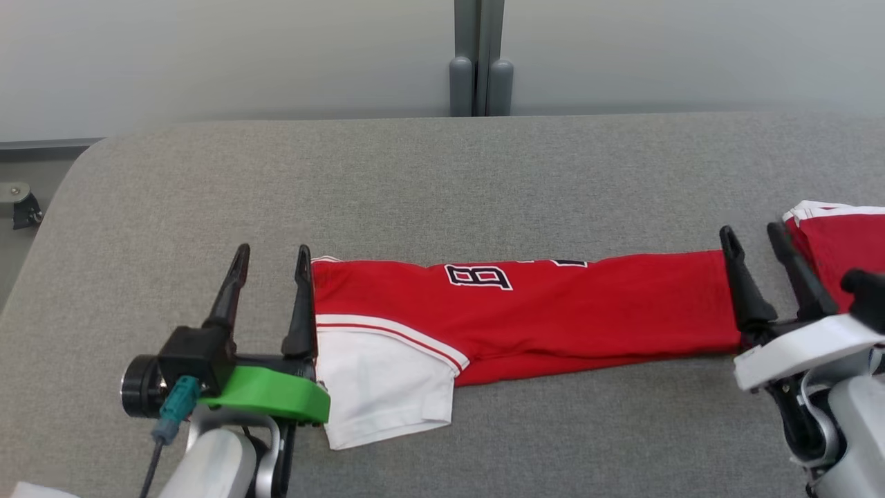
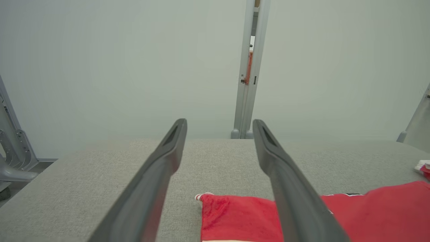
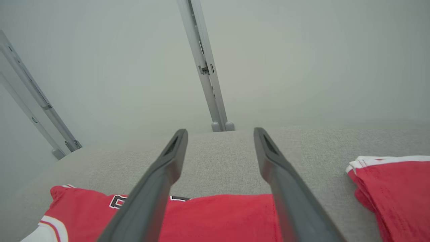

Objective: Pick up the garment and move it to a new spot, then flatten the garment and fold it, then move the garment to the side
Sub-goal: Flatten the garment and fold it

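Head view shows a red jersey [image 1: 525, 311] lying on the grey table [image 1: 442, 180], folded into one long band that goes from left to right. It has a black print with white outline [image 1: 478, 276] near its far edge, and a white sleeve with red stripes [image 1: 373, 387] sticks out at the near left.

The left gripper [image 1: 272, 250] is at the left end of the jersey. Its two fingers stand wide apart and hold nothing. In the left wrist view one finger [image 2: 295, 201] passes over the corner of the red cloth [image 2: 235, 215]; I cannot tell if it touches.

The right gripper [image 1: 750, 230] is at the right end of the jersey, also spread wide and empty. In the right wrist view both fingers cross the near part of the jersey [image 3: 218, 215].

A second red garment [image 1: 840, 249], folded, with white trim, lies just to the right of the right gripper, apart from the jersey.
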